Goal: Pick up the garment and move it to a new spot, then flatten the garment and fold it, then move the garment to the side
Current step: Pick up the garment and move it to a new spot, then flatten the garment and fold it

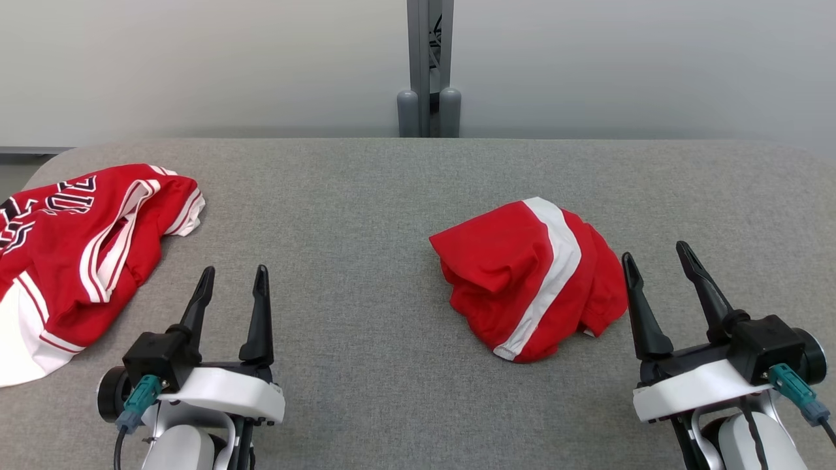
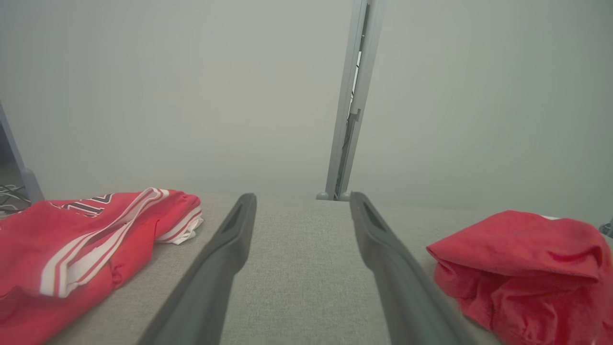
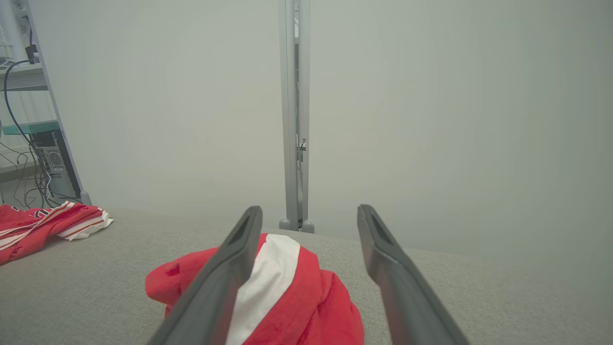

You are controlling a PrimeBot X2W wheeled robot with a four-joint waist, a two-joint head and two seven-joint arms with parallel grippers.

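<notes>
Head view: the crumpled red garment (image 1: 532, 281), white-striped, perhaps shorts, lies right of centre on the grey bench (image 1: 366, 209), just beside the right claw (image 1: 655, 253); a lettered red jersey (image 1: 78, 254) sprawls by the left claw (image 1: 234, 271). Both claws are spread, empty. Left wrist view: bare bench between the fingers (image 2: 225, 268). Right wrist view: a grey post (image 3: 294, 115) behind the bench, cabled shelving (image 3: 33, 143) far left.

A robotics lab: plain pale partition screens (image 1: 196, 65) and a grey metal post (image 1: 429, 65) behind the grey fabric-covered table (image 1: 366, 196); to its left, a metal shelf rack (image 3: 28, 128) with loose black cables (image 3: 12, 120) and a dark computer tower (image 3: 53, 163).
</notes>
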